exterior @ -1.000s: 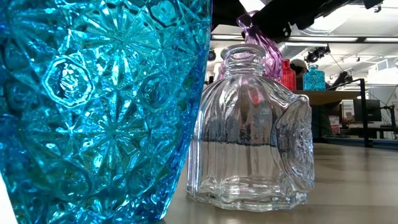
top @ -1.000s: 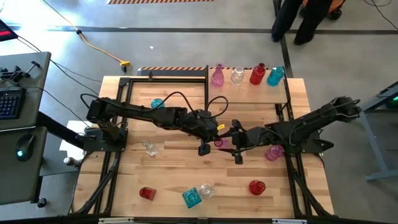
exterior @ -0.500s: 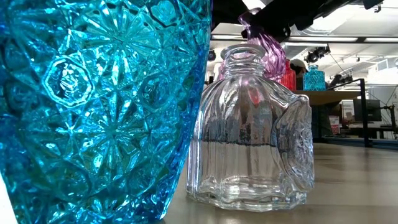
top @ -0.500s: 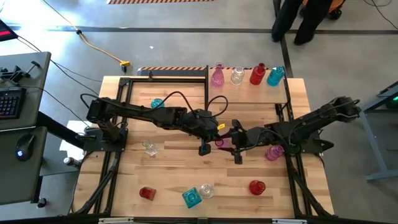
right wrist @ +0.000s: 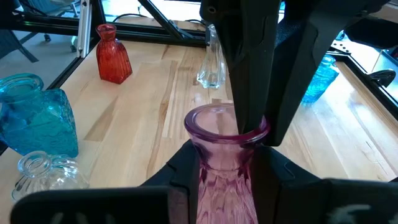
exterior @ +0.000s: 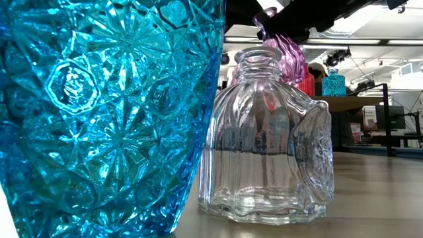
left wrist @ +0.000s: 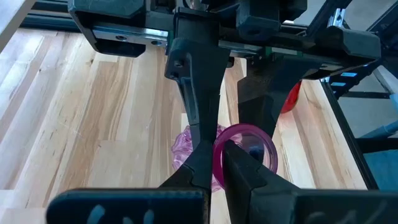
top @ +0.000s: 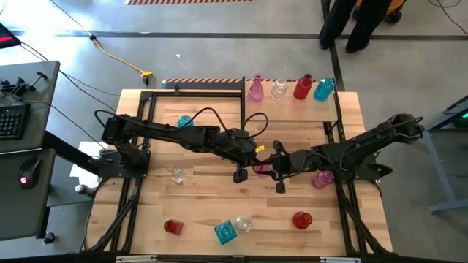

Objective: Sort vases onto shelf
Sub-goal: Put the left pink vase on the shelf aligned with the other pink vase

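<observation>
A pink vase (top: 259, 169) hangs over the middle of the table between my two grippers. My left gripper (top: 250, 165) reaches in from the table's left and is shut on its rim. My right gripper (top: 273, 169) comes from the right and is shut around its neck. The low view shows the pink vase (exterior: 285, 56) up off the table, its base hidden behind a clear vase (exterior: 264, 145). The shelf (top: 292, 109) stands at the far right with a pink (top: 255, 89), a clear (top: 278, 89), a red (top: 302, 88) and a teal vase (top: 323, 89) in a row. My left gripper pinches the rim (left wrist: 219, 155) of the pink vase's mouth, one finger inside the opening and one outside. It slants down from the table's left. The vase hangs tilted below the fingers. My right gripper has the vase's neck (right wrist: 219, 163), just below the rim, between its two fingers (right wrist: 186, 171). The fingers come nearly level from the table's right, one on each side. The vase is tilted in the hold, off the table.
Loose vases lie about the table: teal (top: 184, 121) at far left, clear (top: 175, 174) at left, red (top: 172, 226), teal (top: 225, 232) and clear (top: 243, 223) near the front edge, red (top: 302, 219) and pink (top: 322, 179) at right. A person stands beyond the far edge.
My right gripper's fingers have drawn in on the pink vase's neck while both arms stayed where they were. The vase has kept its place between the two grippers.
</observation>
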`<action>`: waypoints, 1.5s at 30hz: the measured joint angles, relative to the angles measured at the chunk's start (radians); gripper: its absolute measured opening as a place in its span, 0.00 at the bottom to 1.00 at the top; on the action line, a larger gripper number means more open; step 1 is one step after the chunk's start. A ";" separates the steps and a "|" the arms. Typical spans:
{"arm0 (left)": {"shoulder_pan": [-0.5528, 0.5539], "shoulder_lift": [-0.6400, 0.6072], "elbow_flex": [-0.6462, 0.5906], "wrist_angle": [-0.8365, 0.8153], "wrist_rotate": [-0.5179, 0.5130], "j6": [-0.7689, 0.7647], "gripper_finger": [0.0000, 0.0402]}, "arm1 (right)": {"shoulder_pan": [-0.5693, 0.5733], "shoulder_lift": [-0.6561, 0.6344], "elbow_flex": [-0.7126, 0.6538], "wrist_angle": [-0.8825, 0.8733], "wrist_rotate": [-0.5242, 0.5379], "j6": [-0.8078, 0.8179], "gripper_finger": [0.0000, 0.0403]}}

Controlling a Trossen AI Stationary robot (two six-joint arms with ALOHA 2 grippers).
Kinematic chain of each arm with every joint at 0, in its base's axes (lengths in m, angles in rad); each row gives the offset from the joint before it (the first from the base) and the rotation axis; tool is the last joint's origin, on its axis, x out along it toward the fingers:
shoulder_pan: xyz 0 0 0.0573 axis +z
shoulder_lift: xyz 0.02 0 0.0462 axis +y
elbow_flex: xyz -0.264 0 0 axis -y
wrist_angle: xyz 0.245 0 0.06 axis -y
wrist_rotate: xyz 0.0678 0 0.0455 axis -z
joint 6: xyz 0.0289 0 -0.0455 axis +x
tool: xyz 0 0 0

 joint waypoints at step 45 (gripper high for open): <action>0.002 -0.150 0.001 -0.164 -0.020 0.017 0.22 | -0.030 -0.047 0.002 0.049 0.062 -0.017 0.20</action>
